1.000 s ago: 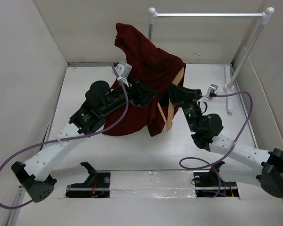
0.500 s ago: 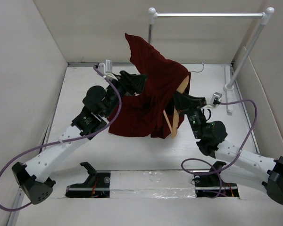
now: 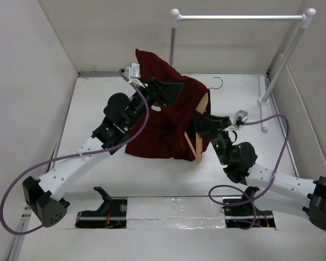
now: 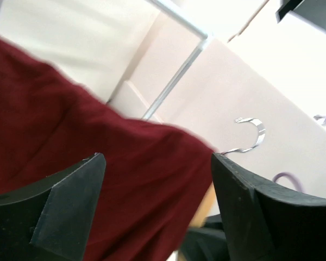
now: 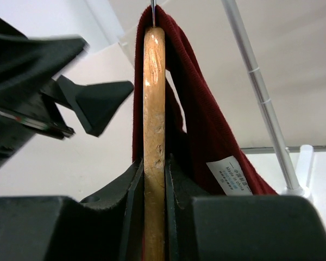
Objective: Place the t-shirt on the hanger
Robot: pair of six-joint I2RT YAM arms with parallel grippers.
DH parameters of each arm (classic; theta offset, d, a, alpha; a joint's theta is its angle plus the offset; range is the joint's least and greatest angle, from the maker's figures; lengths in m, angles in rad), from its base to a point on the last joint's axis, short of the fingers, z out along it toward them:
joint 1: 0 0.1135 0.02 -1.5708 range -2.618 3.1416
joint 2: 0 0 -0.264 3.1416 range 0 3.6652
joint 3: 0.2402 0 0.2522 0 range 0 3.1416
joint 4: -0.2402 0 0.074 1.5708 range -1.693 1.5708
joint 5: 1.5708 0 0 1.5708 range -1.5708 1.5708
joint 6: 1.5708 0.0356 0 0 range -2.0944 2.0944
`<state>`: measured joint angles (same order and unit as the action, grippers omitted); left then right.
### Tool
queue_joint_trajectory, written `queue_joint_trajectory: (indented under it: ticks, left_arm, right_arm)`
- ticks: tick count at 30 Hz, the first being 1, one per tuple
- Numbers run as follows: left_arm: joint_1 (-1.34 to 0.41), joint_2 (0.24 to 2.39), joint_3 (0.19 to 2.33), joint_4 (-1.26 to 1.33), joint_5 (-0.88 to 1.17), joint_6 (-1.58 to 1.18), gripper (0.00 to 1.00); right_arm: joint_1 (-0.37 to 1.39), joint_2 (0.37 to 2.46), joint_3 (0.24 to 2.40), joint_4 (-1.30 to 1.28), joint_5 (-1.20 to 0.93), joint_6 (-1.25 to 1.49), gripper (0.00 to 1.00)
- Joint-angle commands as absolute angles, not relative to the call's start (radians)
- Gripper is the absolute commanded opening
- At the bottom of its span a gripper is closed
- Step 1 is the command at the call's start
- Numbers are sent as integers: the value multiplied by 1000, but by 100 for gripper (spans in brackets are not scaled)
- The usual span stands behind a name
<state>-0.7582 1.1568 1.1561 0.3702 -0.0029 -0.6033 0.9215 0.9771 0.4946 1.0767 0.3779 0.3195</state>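
The maroon t-shirt (image 3: 163, 122) hangs draped over the tan wooden hanger (image 3: 198, 145), whose metal hook (image 3: 218, 81) points to the back. My right gripper (image 3: 205, 120) is shut on the hanger's wooden arm (image 5: 154, 109) and holds it upright above the table. The shirt (image 5: 206, 125) falls down the left side of the hanger, its white label (image 5: 231, 175) showing. My left gripper (image 3: 171, 89) is open and empty, raised beside the shirt's top. In the left wrist view the shirt (image 4: 125, 163) lies behind its spread fingers (image 4: 70, 201), with the hook (image 4: 251, 132) beyond.
A white-and-silver clothes rail (image 3: 239, 17) stands at the back right, its base (image 3: 262, 103) on the table. White walls close in the left, back and right sides. The shirt's lower hem rests on the table (image 3: 98, 103) in the middle.
My left gripper has moved slightly up and toward the back, and stands open. The shirt's raised peak has dropped and shifted left. The hanger moved slightly left.
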Motion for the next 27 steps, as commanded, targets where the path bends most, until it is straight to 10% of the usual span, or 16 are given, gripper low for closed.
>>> queue_joint_trajectory:
  ticks: [1,27]
  left_arm:
    - [-761,1164,1167,503,28,-653,77]
    - [-761,1284,1177,497,-253,-972,99]
  right_arm:
    - [933,979,541,1189,422,265,0]
    - [1026,1126,604,1298,466,12,0]
